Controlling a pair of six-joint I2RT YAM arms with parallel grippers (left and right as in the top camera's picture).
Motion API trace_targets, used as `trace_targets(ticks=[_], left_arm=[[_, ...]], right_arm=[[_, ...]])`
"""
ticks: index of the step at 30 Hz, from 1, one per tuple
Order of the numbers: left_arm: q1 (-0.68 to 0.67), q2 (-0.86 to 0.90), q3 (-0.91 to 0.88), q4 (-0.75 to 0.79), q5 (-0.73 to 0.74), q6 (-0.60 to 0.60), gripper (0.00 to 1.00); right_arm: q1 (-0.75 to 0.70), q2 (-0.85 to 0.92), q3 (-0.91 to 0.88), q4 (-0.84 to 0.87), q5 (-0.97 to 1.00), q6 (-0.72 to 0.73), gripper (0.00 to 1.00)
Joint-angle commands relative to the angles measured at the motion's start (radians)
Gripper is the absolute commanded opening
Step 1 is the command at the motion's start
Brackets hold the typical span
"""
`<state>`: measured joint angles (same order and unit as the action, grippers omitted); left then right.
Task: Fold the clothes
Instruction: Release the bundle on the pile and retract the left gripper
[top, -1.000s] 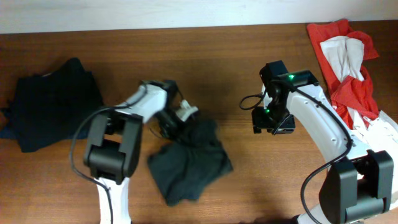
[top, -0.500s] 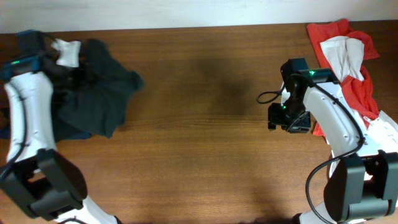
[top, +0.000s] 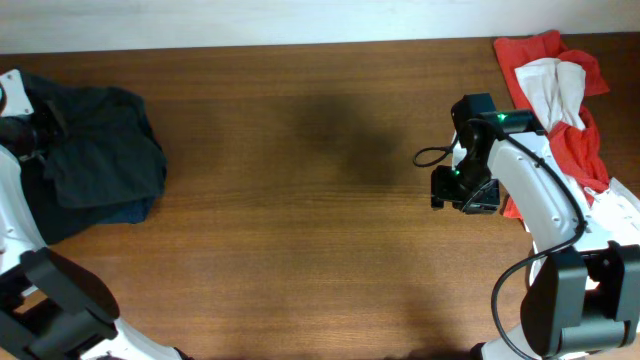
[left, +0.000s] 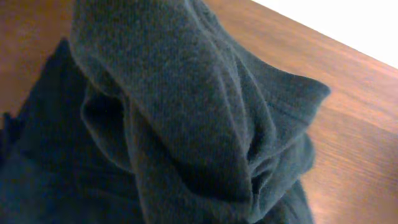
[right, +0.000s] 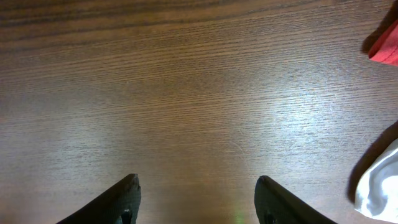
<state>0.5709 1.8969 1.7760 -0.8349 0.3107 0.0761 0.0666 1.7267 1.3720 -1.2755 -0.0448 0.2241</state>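
Note:
A dark grey garment (top: 105, 150) hangs bunched over a pile of dark clothes (top: 115, 212) at the table's far left. It fills the left wrist view (left: 186, 112) and hides the fingers there. My left gripper (top: 35, 135) is at the garment's left edge and looks shut on it. My right gripper (top: 465, 198) is open and empty over bare wood (right: 198, 199), just left of a red garment (top: 535, 55) with a white garment (top: 550, 85) lying on it. No lettering shows on any garment.
The red and white heap runs down the right edge of the brown wooden table (top: 320, 200). Its corners show in the right wrist view as red cloth (right: 387, 43) and white cloth (right: 380, 186). A pale wall borders the table's far edge.
My left arm has swung the dark grey garment from the table's middle to the far left and lifted it over the dark pile. My right arm moved slightly right, then held still.

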Motion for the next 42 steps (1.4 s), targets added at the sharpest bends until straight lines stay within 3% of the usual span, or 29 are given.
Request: trace_targets(ticks=[1,4,7,9,12,15,16,22,24,26,32,35,42], left_arm=[[0.038,0.062,0.022,0.052,-0.064,-0.044,0.01],[0.057,0.103,0.022,0.082,-0.066,-0.050,0.14],[0.074,0.135,0.022,0.085,-0.072,-0.051,0.15],[0.078,0.146,0.022,0.085,-0.071,-0.051,0.24],[0.079,0.149,0.023,0.100,-0.047,-0.055,0.68],[0.080,0.138,0.054,0.119,0.066,-0.055,0.95],[0.080,0.128,0.085,0.110,0.098,-0.056,0.99],[0.037,0.031,0.214,0.024,0.113,-0.065,0.99],[-0.010,-0.008,0.215,0.001,0.113,-0.064,0.99],[-0.069,-0.021,0.215,-0.032,0.113,-0.060,0.99],[-0.361,0.009,0.214,-0.189,0.103,0.034,0.99],[-0.486,0.033,0.214,-0.300,-0.010,0.038,0.99],[-0.644,0.076,0.208,-0.690,-0.206,0.016,0.99]], right_arm=[[-0.008,-0.021,0.013,-0.006,0.016,-0.006,0.63],[-0.008,-0.021,0.013,-0.007,0.016,-0.006,0.63],[-0.008,-0.021,0.013,-0.009,0.016,-0.006,0.63],[-0.008,-0.021,0.013,-0.012,0.016,-0.006,0.63],[-0.008,-0.021,0.013,-0.013,0.016,-0.006,0.63],[-0.008,-0.021,0.013,-0.020,0.016,-0.006,0.63],[-0.008,-0.021,0.012,-0.021,0.016,-0.006,0.63],[-0.008,-0.021,0.012,-0.021,-0.008,-0.006,0.71],[-0.008,-0.021,0.012,-0.015,-0.043,-0.006,0.81],[-0.008,-0.021,0.012,-0.007,-0.080,-0.007,0.99],[-0.013,-0.021,0.013,0.033,-0.236,-0.046,0.99],[-0.037,-0.021,0.015,0.033,-0.270,-0.063,0.99],[-0.125,-0.021,0.015,-0.182,-0.258,-0.137,0.99]])
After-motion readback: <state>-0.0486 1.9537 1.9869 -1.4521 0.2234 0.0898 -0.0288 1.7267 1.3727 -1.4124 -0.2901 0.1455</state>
